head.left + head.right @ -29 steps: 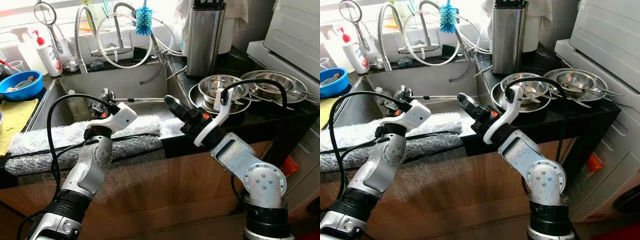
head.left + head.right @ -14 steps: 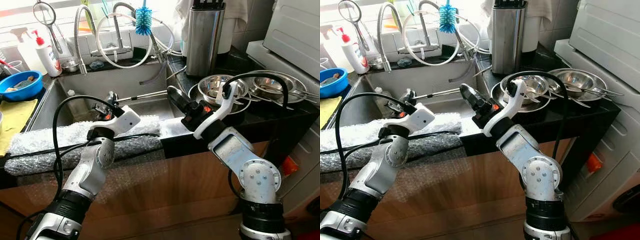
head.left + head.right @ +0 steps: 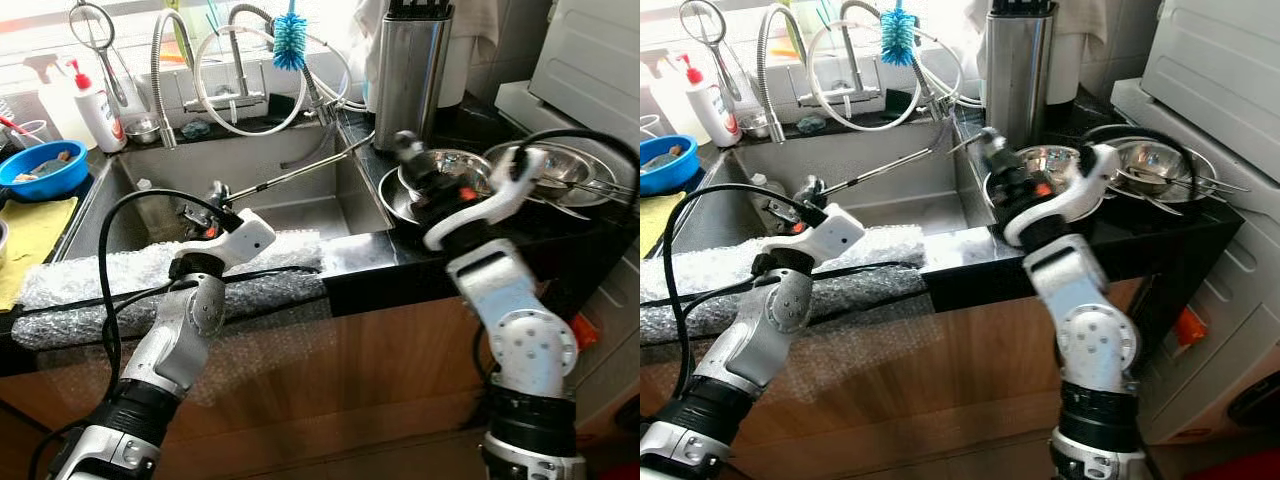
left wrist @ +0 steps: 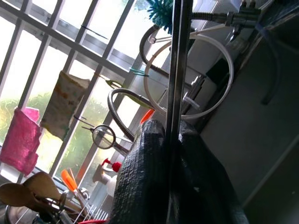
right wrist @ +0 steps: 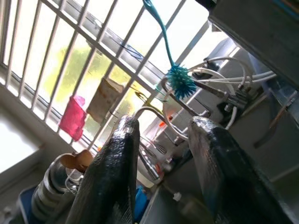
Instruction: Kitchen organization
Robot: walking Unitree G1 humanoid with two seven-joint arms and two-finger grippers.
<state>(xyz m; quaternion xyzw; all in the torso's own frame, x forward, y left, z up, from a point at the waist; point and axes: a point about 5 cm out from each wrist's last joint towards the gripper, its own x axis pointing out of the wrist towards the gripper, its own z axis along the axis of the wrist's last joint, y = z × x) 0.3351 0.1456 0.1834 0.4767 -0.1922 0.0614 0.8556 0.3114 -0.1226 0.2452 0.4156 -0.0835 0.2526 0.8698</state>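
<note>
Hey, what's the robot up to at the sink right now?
The robot stands at the kitchen sink. Its left tool is shut on a long metal rod that slants up across the basin toward the tall steel canister. Its right tool, fingers apart and holding nothing, is raised over the stacked steel bowls on the black counter.

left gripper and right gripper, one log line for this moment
left gripper shut on metal rod over sink | right gripper open above steel bowls
</note>
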